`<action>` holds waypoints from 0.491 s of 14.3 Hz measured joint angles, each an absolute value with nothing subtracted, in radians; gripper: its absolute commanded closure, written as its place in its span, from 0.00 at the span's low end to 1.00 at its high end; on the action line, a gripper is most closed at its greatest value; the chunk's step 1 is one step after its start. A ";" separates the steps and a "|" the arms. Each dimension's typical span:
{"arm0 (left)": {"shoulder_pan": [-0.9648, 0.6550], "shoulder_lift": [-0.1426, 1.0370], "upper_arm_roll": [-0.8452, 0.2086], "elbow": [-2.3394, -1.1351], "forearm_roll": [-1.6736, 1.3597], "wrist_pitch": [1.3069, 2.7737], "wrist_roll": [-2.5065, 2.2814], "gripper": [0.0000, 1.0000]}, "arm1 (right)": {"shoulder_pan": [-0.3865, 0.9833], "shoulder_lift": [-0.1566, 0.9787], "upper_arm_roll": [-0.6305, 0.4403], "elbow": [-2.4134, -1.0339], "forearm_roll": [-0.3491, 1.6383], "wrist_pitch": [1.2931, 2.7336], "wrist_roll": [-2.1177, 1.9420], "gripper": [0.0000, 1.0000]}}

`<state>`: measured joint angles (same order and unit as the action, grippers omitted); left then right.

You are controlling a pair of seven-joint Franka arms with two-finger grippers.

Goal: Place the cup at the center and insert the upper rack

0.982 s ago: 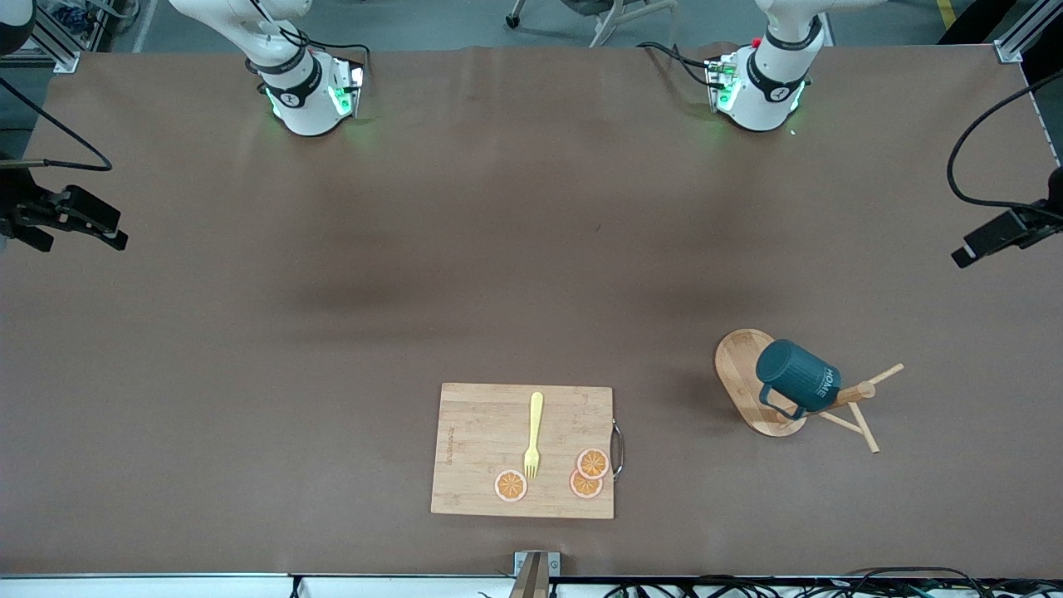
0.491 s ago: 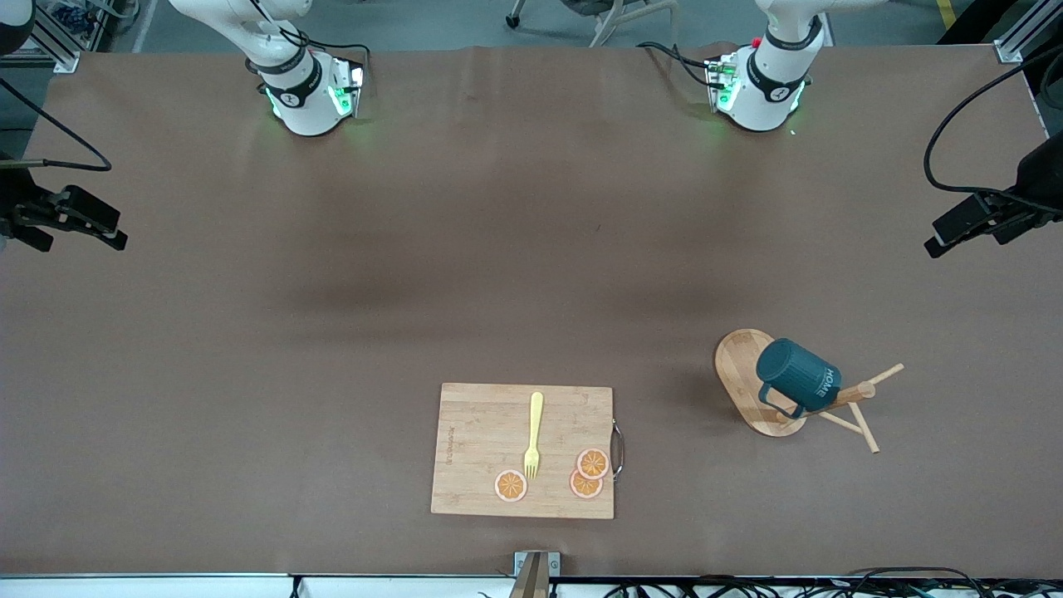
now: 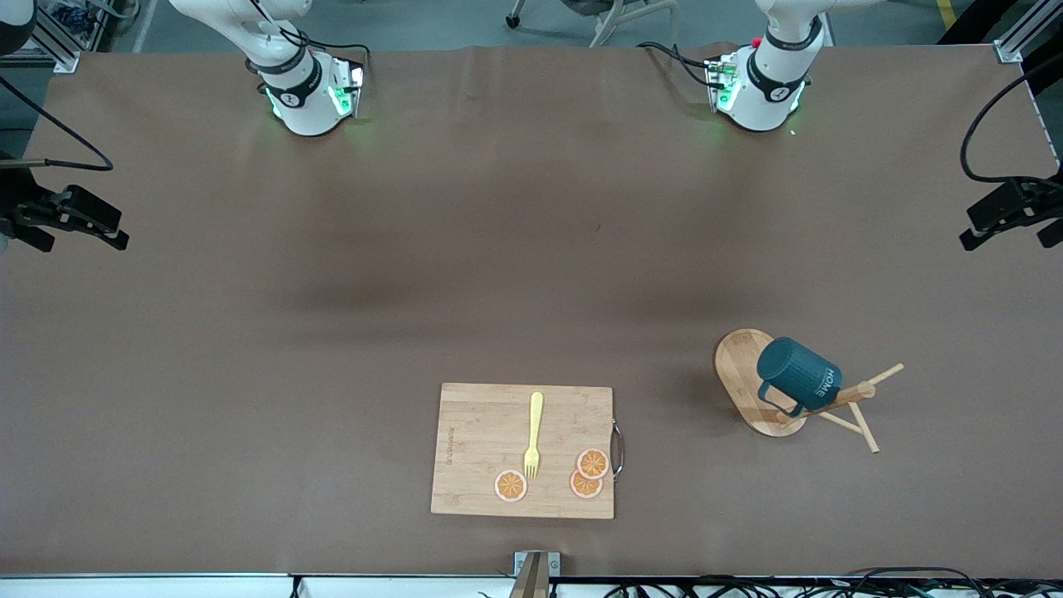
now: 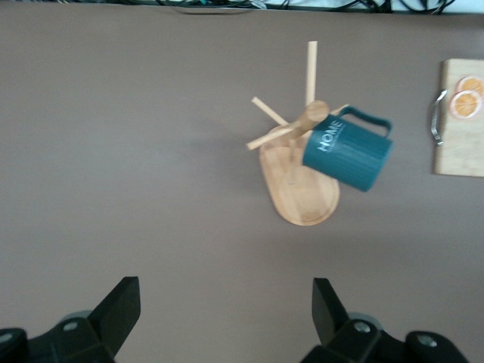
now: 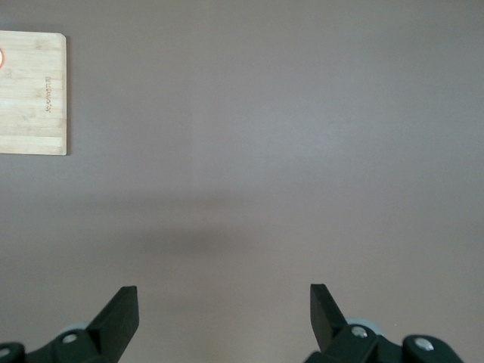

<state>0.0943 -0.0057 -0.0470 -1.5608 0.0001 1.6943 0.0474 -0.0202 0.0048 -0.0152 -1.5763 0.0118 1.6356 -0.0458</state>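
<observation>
While both arms hung back at the ends of the table (image 3: 498,249), the thing that mattered was how the cup (image 3: 797,378) lay from them. It was not at the middle of the table. It hung tilted on a peg of the wooden stand (image 3: 739,365), which stood toward the left arm's end of the table and about as near the front camera as the cutting board (image 3: 465,448).

The cup's long axis ran roughly along the table, from the stand's post out toward the right arm's end. Its handle was on the side nearer the front camera.

The left gripper (image 4: 224,295) hovered over the table's edge at its own end, fingers spread wide and holding nothing. Its wrist camera looked straight at the cup and stand, with bare table between. The right gripper (image 5: 223,299) waited over the table's edge at the right arm's end, also spread wide and empty, well apart from the cup. Its camera caught only bare table and a corner of the board.

By my reckoning the left arm was much the nearer one to reach the cup. Any grasp would have to allow for the tilt and for the pegs sticking out beside it. A fork (image 3: 533,436) and orange slices (image 3: 585,473) lay on the board, well apart from the cup and stand.
</observation>
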 measured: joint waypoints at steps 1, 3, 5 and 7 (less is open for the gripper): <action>0.094 -0.007 -0.048 -1.560 0.013 1.687 0.061 0.00 | -0.020 0.005 -0.015 -1.576 0.011 1.636 -0.046 0.00; 0.094 -0.008 -0.055 -1.560 0.015 1.655 0.066 0.00 | -0.020 0.005 -0.016 -1.576 0.011 1.636 -0.046 0.00; 0.094 -0.008 -0.058 -1.560 0.015 1.617 0.066 0.00 | -0.020 0.005 -0.016 -1.576 0.011 1.636 -0.046 0.00; 0.094 -0.008 -0.058 -1.560 0.016 1.587 0.092 0.00 | -0.020 0.005 -0.016 -1.576 0.011 1.636 -0.046 0.00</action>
<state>0.0940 -0.0084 -0.0578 -1.5602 0.0157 1.5871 0.0921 -0.0201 0.0048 -0.0163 -1.5762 0.0111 1.6357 -0.0458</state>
